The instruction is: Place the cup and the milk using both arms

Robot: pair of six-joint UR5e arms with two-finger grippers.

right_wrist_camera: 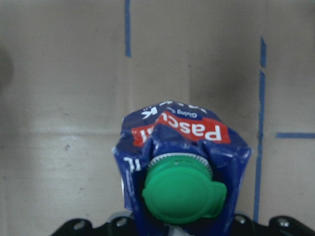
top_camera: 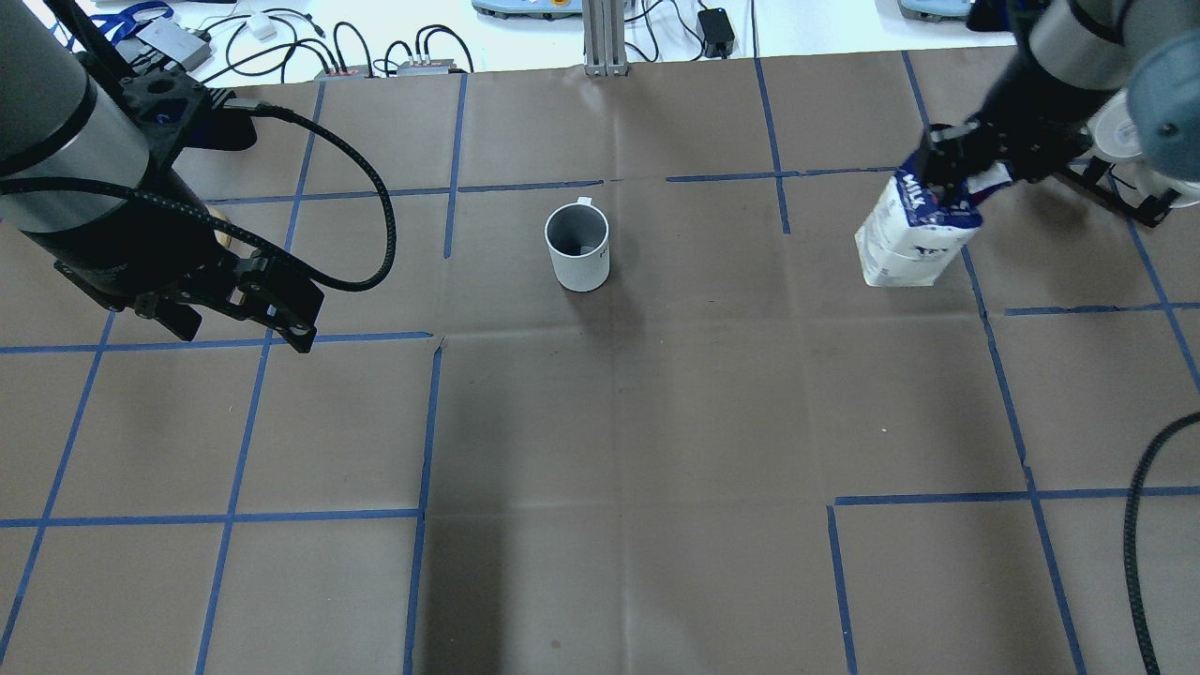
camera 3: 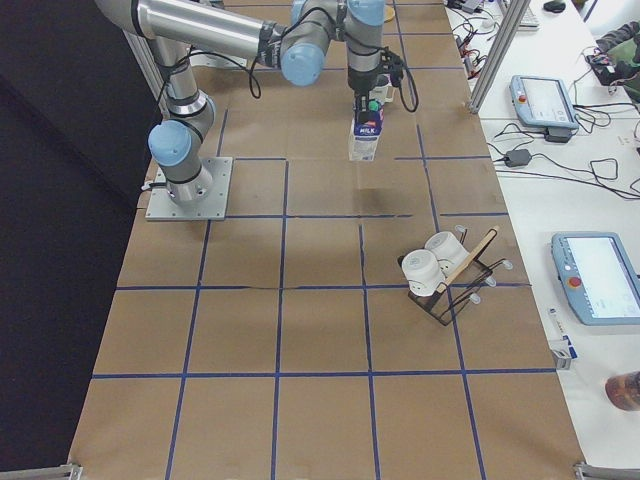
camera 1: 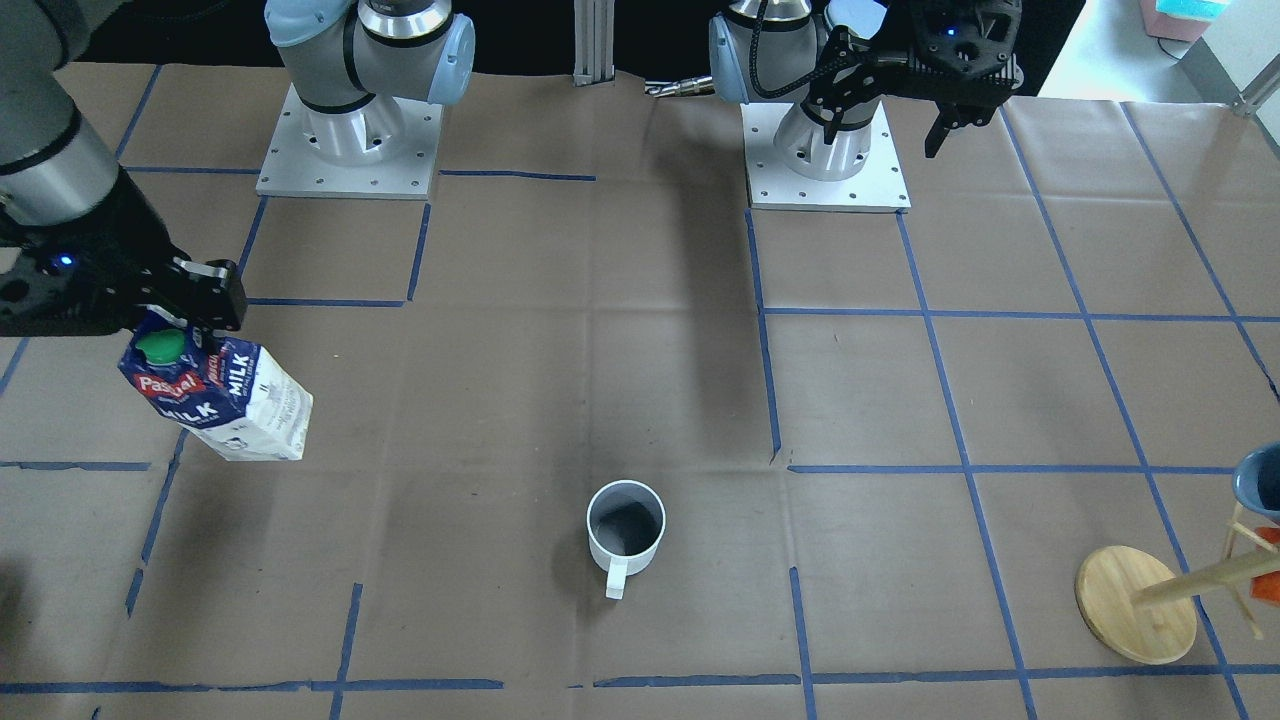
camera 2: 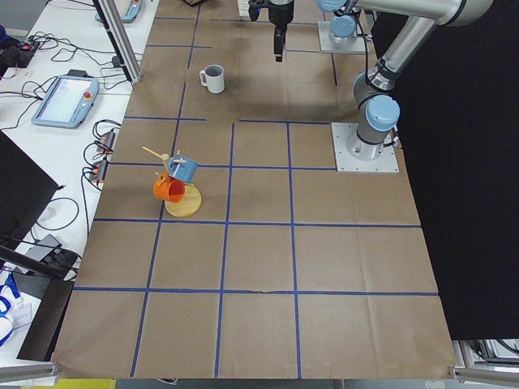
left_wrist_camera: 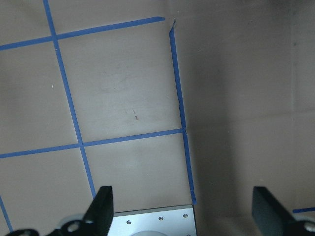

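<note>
Right gripper [camera 1: 185,318], at frame left, clamps the top of the tilted milk carton [camera 1: 240,405]; left gripper [camera 1: 885,125] gapes empty, upper right.

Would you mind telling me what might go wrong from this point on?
The right tool pinches the milk only at its crumpled gable top, and the carton tilts: it may slip, or tip over when set down. The cup stands upright mid-table; the tilted carton might knock it if carried that way.

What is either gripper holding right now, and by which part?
The right gripper holds the milk by its gable top. The left gripper is open and holds nothing.
</note>
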